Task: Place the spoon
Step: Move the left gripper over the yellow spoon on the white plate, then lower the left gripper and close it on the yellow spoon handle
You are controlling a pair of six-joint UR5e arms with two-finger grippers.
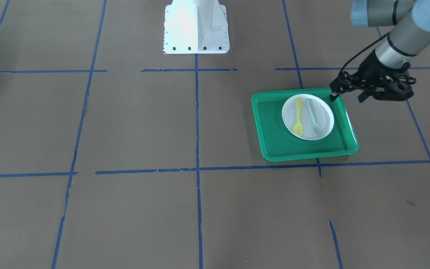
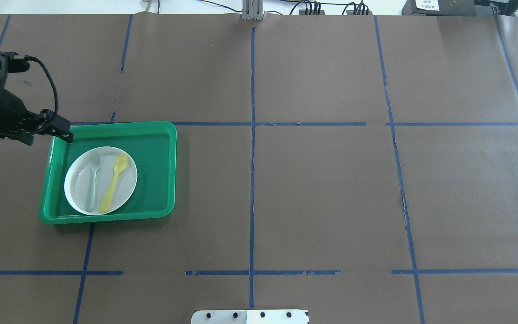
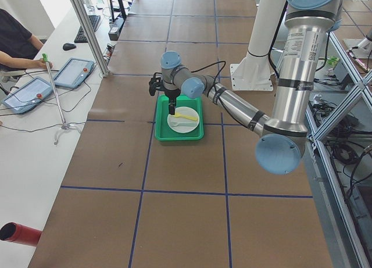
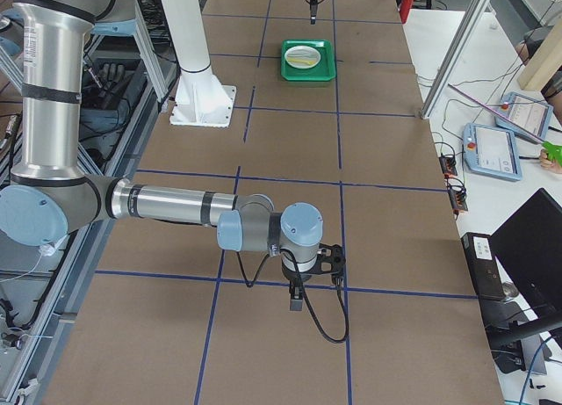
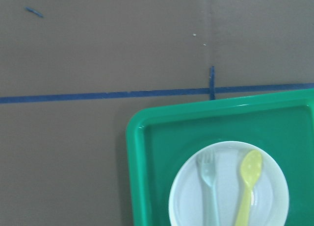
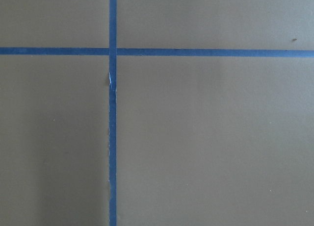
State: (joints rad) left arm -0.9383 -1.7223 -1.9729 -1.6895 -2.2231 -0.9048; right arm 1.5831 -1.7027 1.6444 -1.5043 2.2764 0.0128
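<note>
The yellow spoon [image 2: 114,182] lies on the white plate [image 2: 126,191], which sits in the green tray [image 2: 155,171]. A pale grey-green fork [image 2: 92,180] lies beside it. Nothing holds the spoon. It also shows in the front view [image 1: 298,117] and in the left wrist view [image 5: 247,184]. My left gripper [image 2: 64,134] hovers over the tray's far left corner; its fingers are open and empty. It also shows in the front view [image 1: 335,93]. My right gripper [image 4: 297,301] is far from the tray, low over the table, and I cannot tell its state.
The brown table [image 2: 313,189] carries a grid of blue tape lines. The robot's white base [image 1: 196,28] stands at the table's near edge. An operator's desk with tablets [image 3: 35,88] runs along the far side.
</note>
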